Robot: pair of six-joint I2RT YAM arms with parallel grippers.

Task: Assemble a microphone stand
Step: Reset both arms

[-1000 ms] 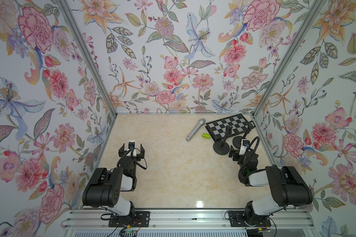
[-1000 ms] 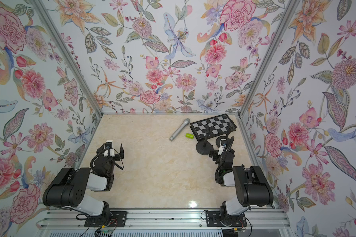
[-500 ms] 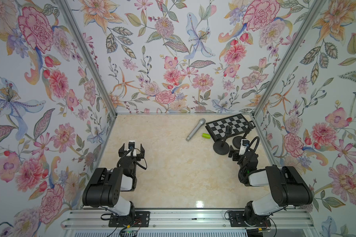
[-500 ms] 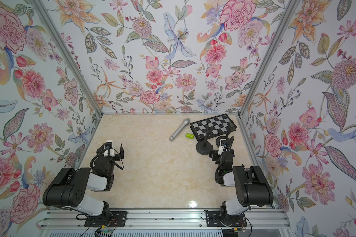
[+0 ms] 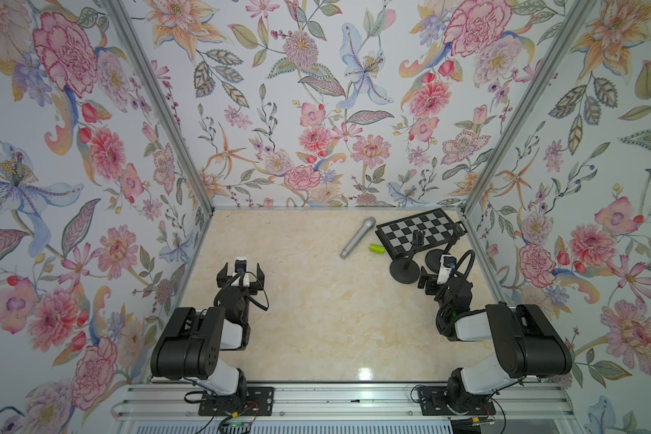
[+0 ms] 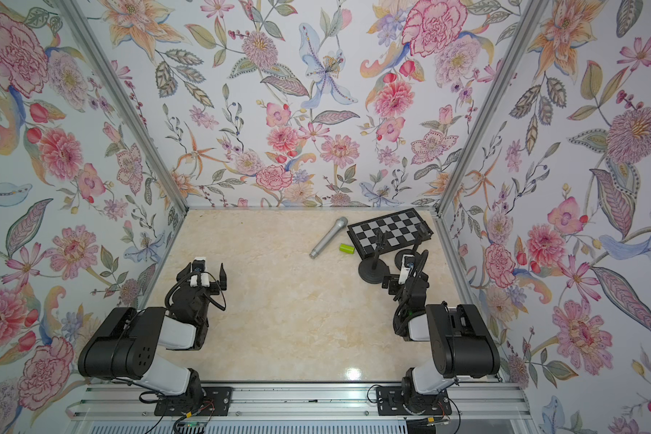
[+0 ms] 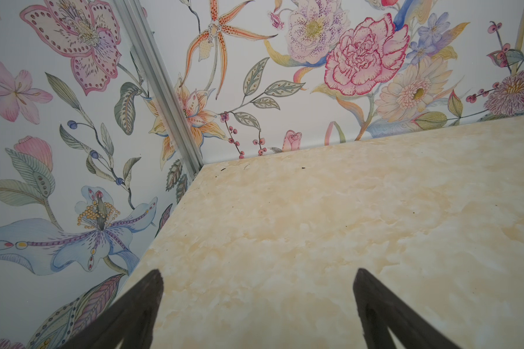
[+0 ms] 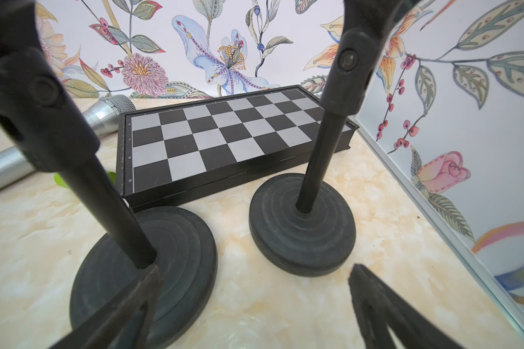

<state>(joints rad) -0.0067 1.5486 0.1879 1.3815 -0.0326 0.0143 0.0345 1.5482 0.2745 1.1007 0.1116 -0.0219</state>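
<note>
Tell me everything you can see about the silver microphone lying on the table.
The microphone is a slim handheld one with a silver, metal-looking body and a rounded mesh head. It lies flat on the marbled table, set diagonally with its head toward the back wall, near a corner of the chessboard; whether they touch cannot be told. A small green cylinder lies beside its handle end, apart from it. Nothing holds it.
</note>
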